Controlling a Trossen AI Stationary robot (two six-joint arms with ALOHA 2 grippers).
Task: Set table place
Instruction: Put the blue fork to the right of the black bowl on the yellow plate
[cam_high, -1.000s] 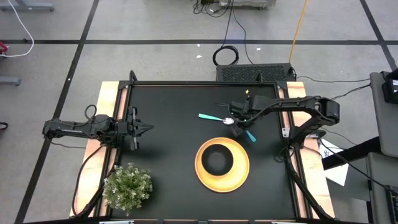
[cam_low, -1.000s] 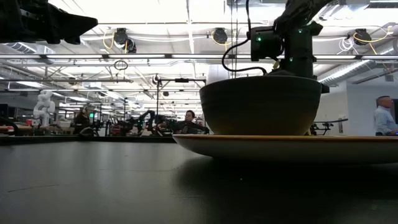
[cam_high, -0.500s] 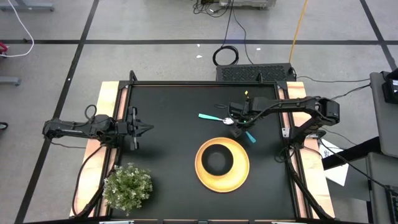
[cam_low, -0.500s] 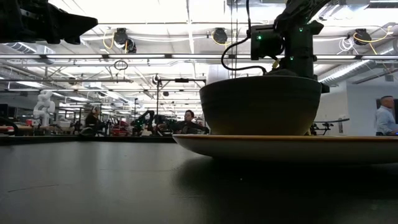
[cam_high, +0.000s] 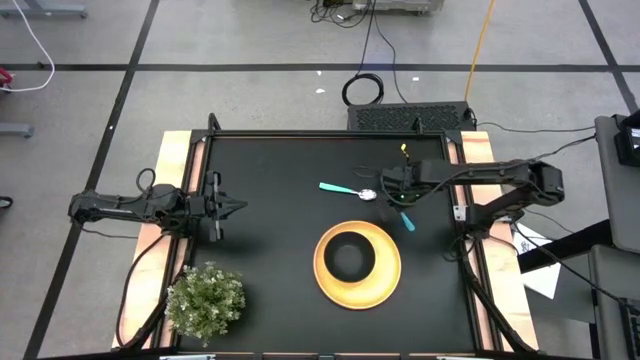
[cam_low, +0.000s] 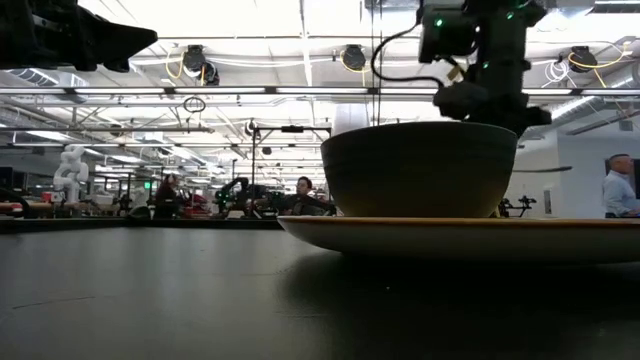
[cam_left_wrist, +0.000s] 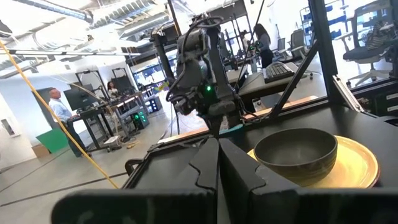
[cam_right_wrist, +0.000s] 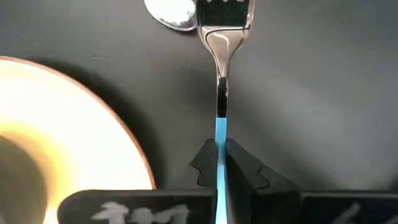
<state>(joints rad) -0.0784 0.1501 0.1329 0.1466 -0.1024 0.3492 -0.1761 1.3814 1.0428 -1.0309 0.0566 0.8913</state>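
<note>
The yellow plate (cam_high: 385, 283) lies on the black table (cam_high: 270, 170) with the black bowl (cam_high: 350, 255) standing in it. The teal-handled spoon (cam_high: 343, 189) lies flat on the table beyond the plate. My right gripper (cam_high: 395, 193) is above the table just right of the spoon's bowl, shut on the fork (cam_right_wrist: 222, 37). The fork's teal handle end (cam_high: 407, 221) sticks out toward the plate. My left gripper (cam_high: 238, 207) waits shut at the table's left side, empty. My right gripper pinches the fork's teal handle (cam_right_wrist: 221, 132) between its two fingers, which come from above and lie across the handle. The metal neck and tines (cam_right_wrist: 225, 11) reach out past the fingers, beside the spoon's bowl (cam_right_wrist: 171, 12). Whether the tines touch the table, I cannot tell.
A green potted plant (cam_high: 205, 300) stands at the table's near left corner. Light wooden strips (cam_high: 172, 160) run along the left and right sides. Bare black tabletop lies left of the plate and between the plate and my left gripper.
My right gripper has gone a little toward the table's right edge and up, shut on the fork throughout; the fork has gone with it, away from the spoon. The spoon, plate and bowl have stayed in place.
</note>
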